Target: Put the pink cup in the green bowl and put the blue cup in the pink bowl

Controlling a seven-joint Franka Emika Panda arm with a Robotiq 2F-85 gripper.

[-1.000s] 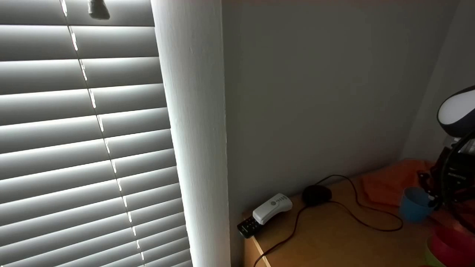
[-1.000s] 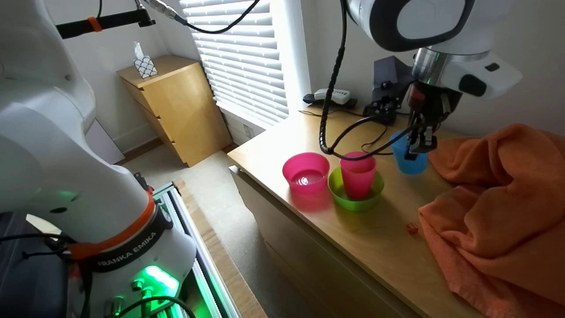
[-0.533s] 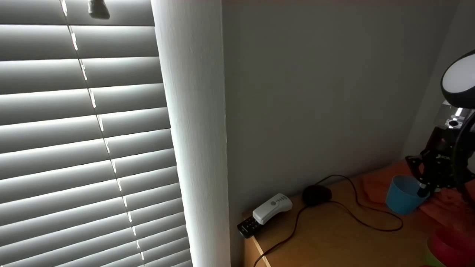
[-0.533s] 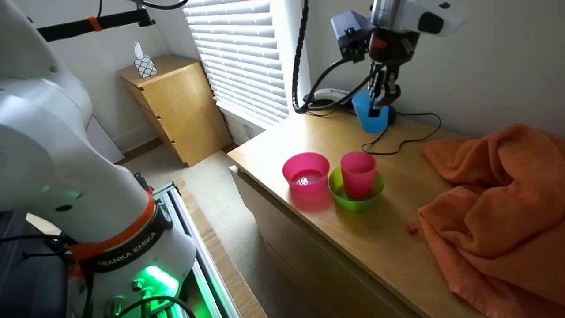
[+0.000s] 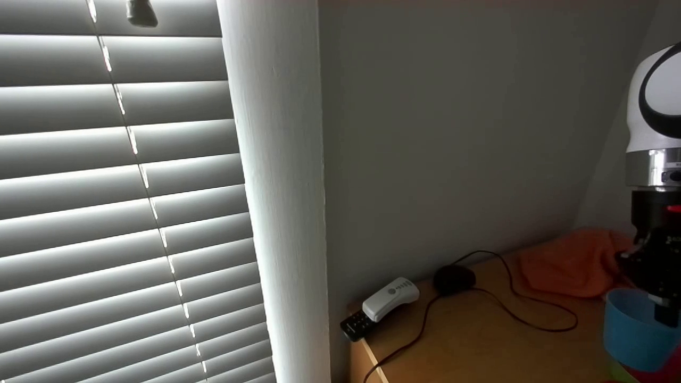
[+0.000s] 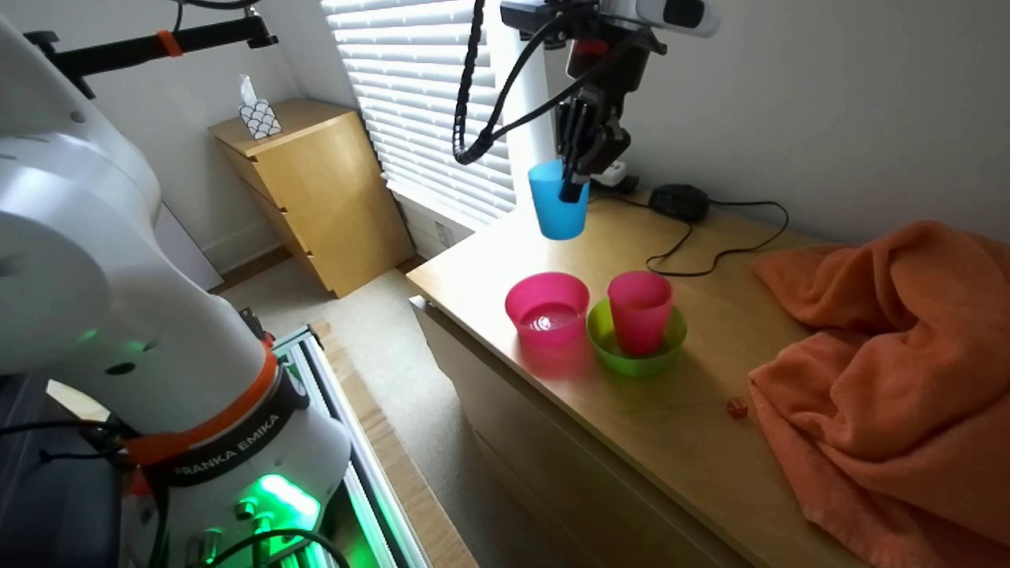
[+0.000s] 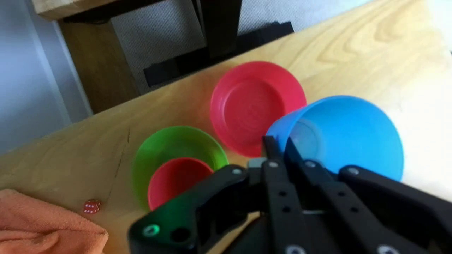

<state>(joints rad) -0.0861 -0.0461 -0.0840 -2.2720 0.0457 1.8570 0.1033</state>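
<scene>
My gripper [image 6: 574, 185] is shut on the rim of the blue cup [image 6: 555, 211], one finger inside and one outside. It holds the cup in the air above the table. In the wrist view the blue cup [image 7: 360, 134] partly overlaps the empty pink bowl [image 7: 252, 79], and the fingertips [image 7: 277, 144] pinch its near rim. The pink bowl [image 6: 548, 338] stands near the table's front edge. The pink cup [image 6: 641, 315] stands in the green bowl [image 6: 631, 368], right beside the pink bowl. In an exterior view the blue cup [image 5: 636, 335] hangs at the right edge.
An orange cloth [image 6: 892, 355] lies bunched on the table, with a small red die [image 6: 736, 407] beside it. A black device [image 6: 678, 202] with a cable lies near the wall. A white device [image 5: 391, 299] and a remote [image 5: 357, 325] lie at the table's corner near the window blinds.
The gripper has carried the blue cup away from beside the orange cloth, toward the window side and up, to the pink bowl's side. The bowls and the pink cup have not moved.
</scene>
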